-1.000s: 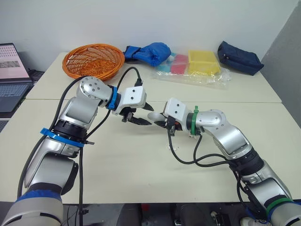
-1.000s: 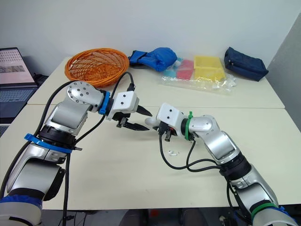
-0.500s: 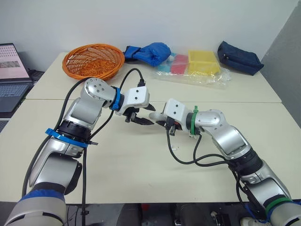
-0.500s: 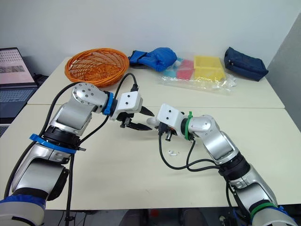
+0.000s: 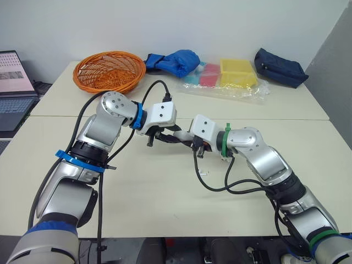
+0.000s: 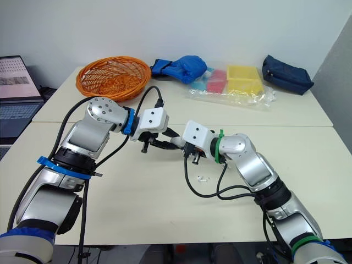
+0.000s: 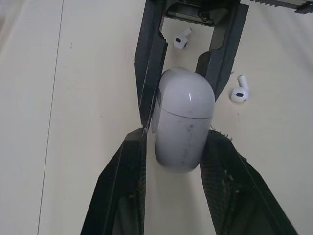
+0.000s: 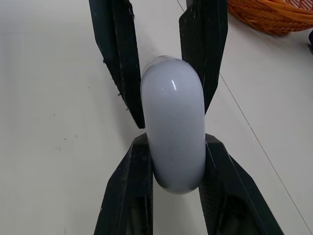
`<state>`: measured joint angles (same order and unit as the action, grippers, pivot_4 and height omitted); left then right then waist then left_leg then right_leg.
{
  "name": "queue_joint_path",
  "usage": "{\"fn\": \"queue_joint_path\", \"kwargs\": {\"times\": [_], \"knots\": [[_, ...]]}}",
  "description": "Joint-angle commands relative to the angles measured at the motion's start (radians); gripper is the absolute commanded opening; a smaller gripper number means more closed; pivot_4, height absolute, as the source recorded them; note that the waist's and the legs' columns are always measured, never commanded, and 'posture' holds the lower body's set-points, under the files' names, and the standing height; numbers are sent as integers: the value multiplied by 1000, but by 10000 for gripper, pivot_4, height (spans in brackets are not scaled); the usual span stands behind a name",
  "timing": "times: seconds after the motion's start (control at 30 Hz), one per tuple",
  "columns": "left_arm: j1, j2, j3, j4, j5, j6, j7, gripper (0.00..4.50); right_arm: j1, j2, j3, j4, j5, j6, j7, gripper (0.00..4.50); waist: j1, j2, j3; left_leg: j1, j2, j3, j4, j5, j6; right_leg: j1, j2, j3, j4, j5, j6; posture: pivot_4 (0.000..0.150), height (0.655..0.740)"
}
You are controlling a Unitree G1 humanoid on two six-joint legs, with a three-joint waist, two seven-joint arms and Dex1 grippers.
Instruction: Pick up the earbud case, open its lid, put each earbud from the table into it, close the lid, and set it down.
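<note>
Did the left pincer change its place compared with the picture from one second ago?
Yes. Against the orange basket, which stayed put, the left pincer went toward the robot's right and now reaches the earbud case in the right pincer.

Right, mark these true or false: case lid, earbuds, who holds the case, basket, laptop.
1. The case has its lid shut. True.
2. Both earbuds are inside the case. False: the earbuds lie on the table.
3. The right gripper holds the case. True.
4. The basket sits right beside the pouch. False: the basket is far to the robot's left and the pouch far to its right, with other items between them.
5. A laptop stands off the table's left side. True.
</note>
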<state>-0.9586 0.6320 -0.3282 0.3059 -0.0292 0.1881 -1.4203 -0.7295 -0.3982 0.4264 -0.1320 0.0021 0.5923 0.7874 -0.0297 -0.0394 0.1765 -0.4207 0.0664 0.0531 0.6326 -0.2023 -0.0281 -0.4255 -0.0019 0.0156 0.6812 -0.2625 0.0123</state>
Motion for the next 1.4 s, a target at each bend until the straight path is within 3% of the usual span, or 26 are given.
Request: {"fn": "queue_joint_path", "kwargs": {"times": [0.03,0.37,0.5,1.17,1.4], "knots": [[-20,2,14,-46,-3,-3,2,15698,-25,7,-11,-29,-2,-3,5,8262,0,0,0,0,0,0,0,0,0,0,0,0,0,0,0,1500,7400],[-24,10,18,-45,-4,-4,-5,15698,-22,5,-13,-33,-3,3,8,8262,0,0,0,0,0,0,1,0,0,0,0,0,0,0,0,1500,7400],[-24,19,13,-42,9,0,-7,8150,-21,1,-14,-33,-4,4,9,8262,0,0,0,0,0,0,1,0,0,0,0,0,0,0,0,1500,7400],[-21,15,10,-53,8,23,-9,8048,-19,-5,-28,-35,-3,11,13,8262,0,0,0,0,0,0,1,0,0,0,0,0,1,0,0,1500,7400],[17,4,58,-34,-68,150,-11,8048,9,-17,-90,-85,74,60,47,31678,0,0,0,0,0,0,1,0,0,0,0,0,1,0,0,1500,7400]]}}
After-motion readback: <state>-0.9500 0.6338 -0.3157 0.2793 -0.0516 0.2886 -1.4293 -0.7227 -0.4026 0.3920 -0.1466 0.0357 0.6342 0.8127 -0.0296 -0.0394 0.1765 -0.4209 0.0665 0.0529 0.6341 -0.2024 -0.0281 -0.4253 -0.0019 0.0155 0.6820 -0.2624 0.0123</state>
